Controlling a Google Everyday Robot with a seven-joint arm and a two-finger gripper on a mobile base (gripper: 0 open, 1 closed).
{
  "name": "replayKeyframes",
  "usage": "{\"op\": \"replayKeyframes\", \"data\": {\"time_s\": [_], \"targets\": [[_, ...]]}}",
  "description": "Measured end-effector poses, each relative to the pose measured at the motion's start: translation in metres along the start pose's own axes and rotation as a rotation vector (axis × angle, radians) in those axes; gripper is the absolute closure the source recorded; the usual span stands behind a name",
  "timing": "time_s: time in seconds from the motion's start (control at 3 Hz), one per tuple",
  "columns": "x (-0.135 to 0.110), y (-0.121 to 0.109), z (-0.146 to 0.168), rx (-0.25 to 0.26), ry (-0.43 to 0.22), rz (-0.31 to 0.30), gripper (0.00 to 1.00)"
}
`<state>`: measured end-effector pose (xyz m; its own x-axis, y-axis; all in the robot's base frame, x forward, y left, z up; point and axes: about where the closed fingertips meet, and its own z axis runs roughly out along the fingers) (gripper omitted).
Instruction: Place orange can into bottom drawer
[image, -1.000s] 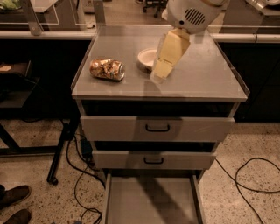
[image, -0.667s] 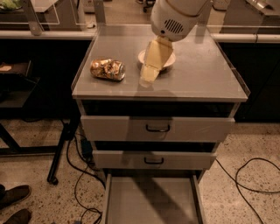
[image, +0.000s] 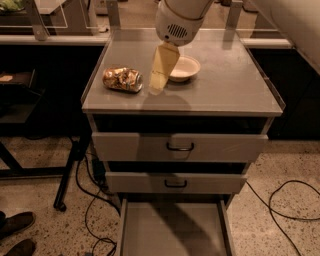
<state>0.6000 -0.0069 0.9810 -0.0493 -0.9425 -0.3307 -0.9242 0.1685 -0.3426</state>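
Orange can (image: 122, 79) lying on its side on the left of the cabinet's top surface (image: 225, 95), long axis left-right, bottom drawer (image: 172, 227) open below, hand (image: 156, 86) angled down-left just beside the can, grip state unclear, arm (image: 180, 20) overhead.

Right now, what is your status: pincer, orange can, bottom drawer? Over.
Pincer above cabinet top, just right of orange can, not on it. Can lying on its side. Bottom drawer open. Bowl close behind pincer.
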Motion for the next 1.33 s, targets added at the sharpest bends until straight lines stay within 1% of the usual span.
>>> {"op": "replayKeyframes", "data": {"time_s": [0.33,0.67,1.0,1.33], "targets": [[-0.029,-0.011,0.017,0.014,-0.064,0.016,0.00],[-0.058,-0.027,0.036,0.018,-0.107,0.016,0.00],[-0.058,-0.027,0.036,0.018,-0.107,0.016,0.00],[-0.074,-0.019,0.075,-0.036,-0.091,0.004,0.00]]}}
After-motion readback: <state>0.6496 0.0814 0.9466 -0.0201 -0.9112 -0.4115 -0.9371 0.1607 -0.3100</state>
